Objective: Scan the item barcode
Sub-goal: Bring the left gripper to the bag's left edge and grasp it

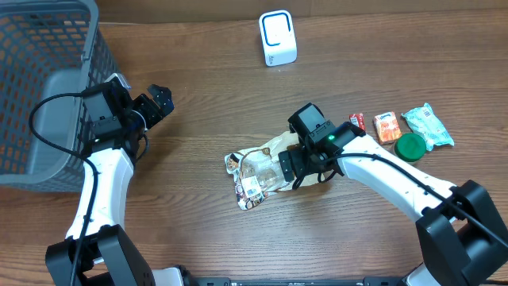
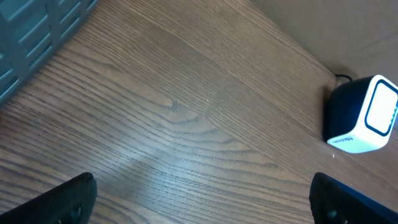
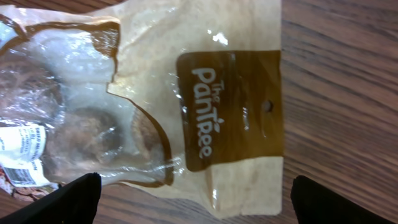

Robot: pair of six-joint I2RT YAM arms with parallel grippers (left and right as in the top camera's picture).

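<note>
Right pincer (image 3: 199, 202): jaws spread wide, holding nothing, poised low over the pouch so that the pack lies between its fingers, apparently ready for a pick-up.
Tan paper-and-clear-film snack pouch with a brown "The Pantree" label (image 3: 186, 93): the task's item, flat on the brown wood-grain counter (image 1: 198, 95), near its middle, well apart from the scanner. A white printed sticker (image 3: 22, 155) sits at one end; whether it carries the barcode is too small to tell.
Left pincer (image 2: 199, 199): fully open and empty above bare counter, near the grey mesh basket (image 1: 48, 48), seemingly kept clear of the work.
White rounded box scanner with a blue-outlined face (image 1: 278, 38): upright at the far edge, where an item could be presented to it.
Green round lid (image 1: 410, 146) and small orange packet (image 1: 386, 127): set aside at the right.
</note>
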